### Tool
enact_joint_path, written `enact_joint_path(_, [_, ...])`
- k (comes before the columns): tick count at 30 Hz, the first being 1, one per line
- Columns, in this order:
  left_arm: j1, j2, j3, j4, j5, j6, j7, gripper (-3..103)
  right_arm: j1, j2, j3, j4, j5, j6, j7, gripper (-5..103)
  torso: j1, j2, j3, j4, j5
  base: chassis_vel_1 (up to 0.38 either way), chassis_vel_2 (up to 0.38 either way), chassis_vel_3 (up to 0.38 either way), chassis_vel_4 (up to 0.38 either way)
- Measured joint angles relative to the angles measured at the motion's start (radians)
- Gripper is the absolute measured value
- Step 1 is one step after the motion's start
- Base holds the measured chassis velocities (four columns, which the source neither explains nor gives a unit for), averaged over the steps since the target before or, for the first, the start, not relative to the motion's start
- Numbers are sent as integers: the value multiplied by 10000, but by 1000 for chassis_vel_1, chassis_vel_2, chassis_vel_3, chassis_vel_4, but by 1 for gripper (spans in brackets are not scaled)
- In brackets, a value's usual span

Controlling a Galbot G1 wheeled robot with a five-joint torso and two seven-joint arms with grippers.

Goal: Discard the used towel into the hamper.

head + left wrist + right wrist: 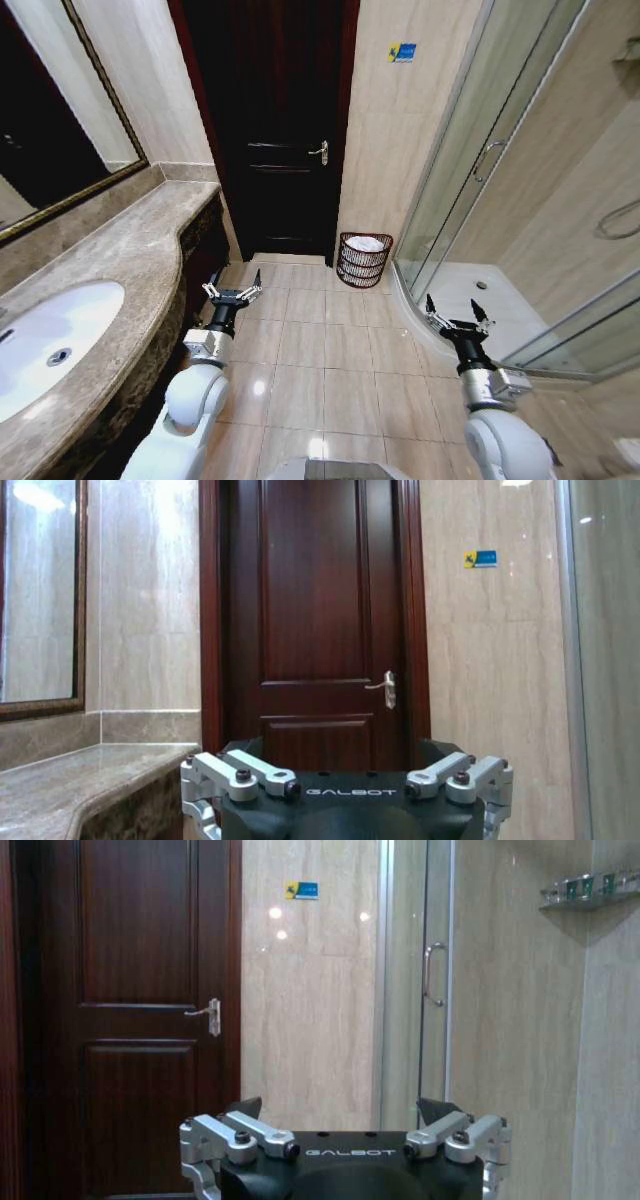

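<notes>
1. Towel [366, 243]: one white cloth is already lying inside the hamper [364, 262], one dark ribbed basket sitting on the floor against the wall between the door [285, 130] and the shower glass [470, 150], well ahead of me.
2. Going left to right: one counter [130, 260] with one sink [50, 340] is running along my left side.
3. My left gripper [233, 291] is hovering low beside the counter edge, jaws spread wide, holding nothing.
4. My right gripper [457, 315] is hovering near the shower curb, jaws also spread wide, holding nothing.
5. Step, as I'm judging it: drop looks done, both arms are idling; next move is calling for nothing beyond staying clear of the hamper.
</notes>
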Motion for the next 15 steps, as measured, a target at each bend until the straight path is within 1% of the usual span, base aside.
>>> enact_joint_path(15, [0, 0, 0, 0, 0, 0, 0, 100, 0, 0, 0, 0, 0, 0, 0, 100, 0, 0, 0, 0, 0, 0, 0, 0, 0])
